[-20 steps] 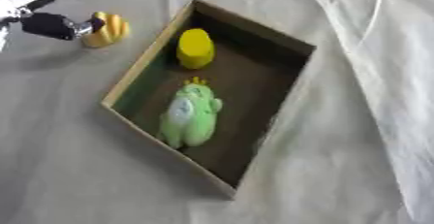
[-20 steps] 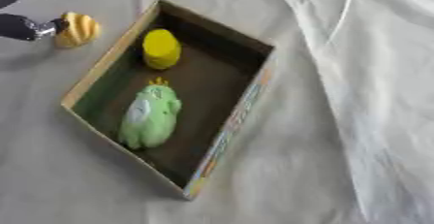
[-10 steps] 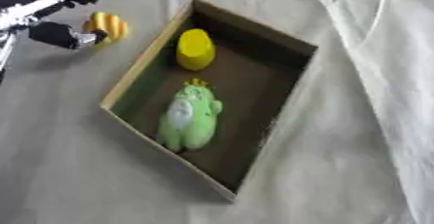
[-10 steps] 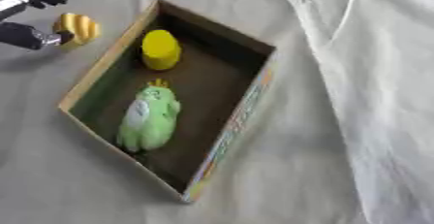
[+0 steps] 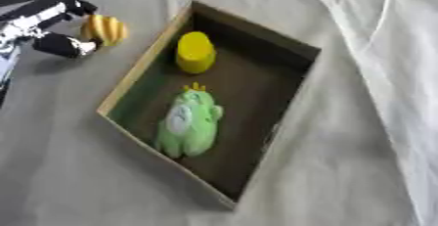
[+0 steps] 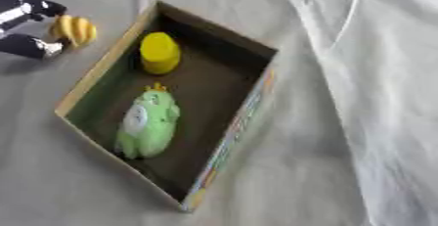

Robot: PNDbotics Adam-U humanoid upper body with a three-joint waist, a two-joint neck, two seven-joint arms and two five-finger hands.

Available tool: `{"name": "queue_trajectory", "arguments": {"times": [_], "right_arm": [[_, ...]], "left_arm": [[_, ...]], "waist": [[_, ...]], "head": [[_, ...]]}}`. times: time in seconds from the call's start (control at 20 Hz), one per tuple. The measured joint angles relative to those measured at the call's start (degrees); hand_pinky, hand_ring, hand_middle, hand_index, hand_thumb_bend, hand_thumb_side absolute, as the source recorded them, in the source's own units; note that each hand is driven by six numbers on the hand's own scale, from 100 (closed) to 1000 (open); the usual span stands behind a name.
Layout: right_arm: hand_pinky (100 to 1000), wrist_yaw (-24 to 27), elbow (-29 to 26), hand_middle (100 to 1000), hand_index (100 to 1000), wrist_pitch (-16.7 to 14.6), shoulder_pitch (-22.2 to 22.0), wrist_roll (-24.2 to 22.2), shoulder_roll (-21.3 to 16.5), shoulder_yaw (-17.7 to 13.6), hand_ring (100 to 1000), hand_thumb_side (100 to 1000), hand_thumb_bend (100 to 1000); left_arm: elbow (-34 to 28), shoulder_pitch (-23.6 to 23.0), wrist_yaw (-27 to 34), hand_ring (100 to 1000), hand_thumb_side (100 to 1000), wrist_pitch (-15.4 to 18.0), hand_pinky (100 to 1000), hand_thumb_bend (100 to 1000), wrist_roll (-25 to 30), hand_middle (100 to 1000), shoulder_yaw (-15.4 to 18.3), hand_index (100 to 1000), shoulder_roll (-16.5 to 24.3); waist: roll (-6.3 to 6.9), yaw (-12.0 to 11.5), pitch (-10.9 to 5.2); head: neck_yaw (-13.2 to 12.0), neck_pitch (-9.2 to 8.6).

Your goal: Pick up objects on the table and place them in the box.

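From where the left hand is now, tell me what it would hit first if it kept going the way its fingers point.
The left hand points rightward at the yellow ridged object, which sits between its fingers and thumb, so that comes first. Beyond it stands the box near wall, though depth is hard to judge.

Your table wears a creased pale cloth (heavier folds toward its right edge). The open cardboard box sits askew mid-table, a yellow ridged object just beyond its left wall.

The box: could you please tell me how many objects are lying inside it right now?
2. A yellow cylinder sits at the far end of the box, and a green plush toy lies nearer the middle. Nothing seems hidden.
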State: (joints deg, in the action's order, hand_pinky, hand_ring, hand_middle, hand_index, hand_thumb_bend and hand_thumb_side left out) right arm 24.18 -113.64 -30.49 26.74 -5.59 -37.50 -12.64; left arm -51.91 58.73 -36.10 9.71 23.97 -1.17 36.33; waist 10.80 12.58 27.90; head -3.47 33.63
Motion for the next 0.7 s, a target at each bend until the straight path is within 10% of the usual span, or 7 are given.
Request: {"name": "queue_trajectory", "arguments": {"times": [0.25, 0.7], "right_arm": [[861, -0.32, 0.0, 628, 823, 0.19, -0.01, -0.23, 0.39, 0.02, 1000, 540, 100], [863, -0.38, 0.0, 625, 823, 0.46, -0.19, -0.41, 0.55, 0.02, 1000, 542, 100]], "left_arm": [[0.34, 0.0, -0.76, 871, 210, -0.71, 841, 236, -0.53, 793, 0.01, 884, -0.01], [0.06, 0.15, -3.84, 653, 140, -1.5, 662, 100, -3.03, 551, 0.02, 575, -0.01]], "waist": [[0.0, 0.15, 0.16], [0.0, 0.35, 0.16]], "head": [[-0.01, -0.01], [-0.24, 0.0]]}}
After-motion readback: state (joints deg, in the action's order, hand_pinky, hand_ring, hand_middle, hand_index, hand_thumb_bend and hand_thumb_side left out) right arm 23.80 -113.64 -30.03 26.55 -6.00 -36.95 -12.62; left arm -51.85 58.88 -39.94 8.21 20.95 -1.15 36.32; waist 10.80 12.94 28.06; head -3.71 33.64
